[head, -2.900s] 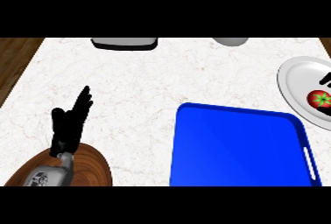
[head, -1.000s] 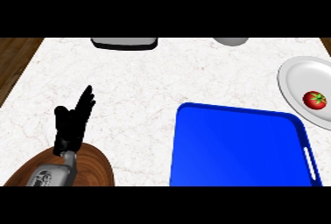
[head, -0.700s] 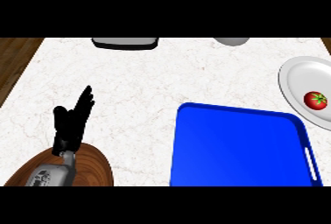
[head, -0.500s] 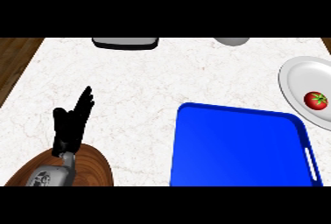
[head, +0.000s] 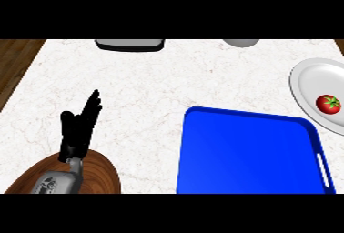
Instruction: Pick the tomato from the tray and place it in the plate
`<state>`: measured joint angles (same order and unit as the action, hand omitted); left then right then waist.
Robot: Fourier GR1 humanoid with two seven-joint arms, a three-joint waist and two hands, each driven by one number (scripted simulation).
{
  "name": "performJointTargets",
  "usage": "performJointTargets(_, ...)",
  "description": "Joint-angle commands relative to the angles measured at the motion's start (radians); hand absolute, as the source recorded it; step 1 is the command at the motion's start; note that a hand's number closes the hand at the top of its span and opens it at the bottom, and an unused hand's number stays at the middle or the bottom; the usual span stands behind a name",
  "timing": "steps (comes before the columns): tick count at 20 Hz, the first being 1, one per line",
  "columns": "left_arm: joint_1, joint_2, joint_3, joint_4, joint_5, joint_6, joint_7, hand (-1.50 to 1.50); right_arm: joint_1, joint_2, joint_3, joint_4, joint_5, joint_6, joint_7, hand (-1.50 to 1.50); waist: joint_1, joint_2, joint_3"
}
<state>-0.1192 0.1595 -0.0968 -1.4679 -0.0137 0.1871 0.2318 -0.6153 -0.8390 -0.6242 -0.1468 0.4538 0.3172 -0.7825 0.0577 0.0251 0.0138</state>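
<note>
Nearest, at seven o'clock, the left hand [head: 77,132] rests open, fingers straight, holding nothing. The blue tray [head: 249,154] lies at five o'clock. Farther off, at three o'clock, the tomato [head: 328,103] sits on the white plate [head: 310,78], not on the tray. It is well apart from that hand, toward its two o'clock. The right hand is out of view.

One head view only, set above the near edge of the tabletop [head: 168,82], looks steeply down toward its far edge from fairly close. The frame cuts the plate [head: 310,77] at the right edge.
</note>
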Motion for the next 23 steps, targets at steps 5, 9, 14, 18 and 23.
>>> performJointTargets(5,0.006,-0.023,-0.017,0.015,-0.013,0.009,0.014,0.00,0.013,0.006,-0.042,0.017,-0.034,-0.056,0.001,-1.50,0.002,0.005,-0.003)
performJointTargets(9,0.050,0.000,0.006,0.024,0.003,-0.017,-0.049,0.00,0.041,-0.069,-0.051,0.015,-0.041,0.006,-0.015,-1.50,0.005,0.004,-0.003)
performJointTargets(14,0.025,0.003,0.009,-0.001,0.002,-0.011,-0.002,0.00,0.062,-0.074,-0.075,0.025,-0.057,-0.061,0.007,-1.50,0.011,0.009,0.000)
performJointTargets(18,0.017,-0.007,-0.001,-0.002,0.000,-0.015,-0.005,0.00,0.055,-0.081,-0.079,0.027,-0.061,-0.055,0.028,-1.50,0.012,0.008,0.000)
performJointTargets(23,0.018,-0.010,-0.012,0.013,-0.018,-0.009,-0.003,0.00,0.082,-0.067,-0.069,0.019,-0.046,-0.102,0.008,-1.50,0.015,0.012,0.002)
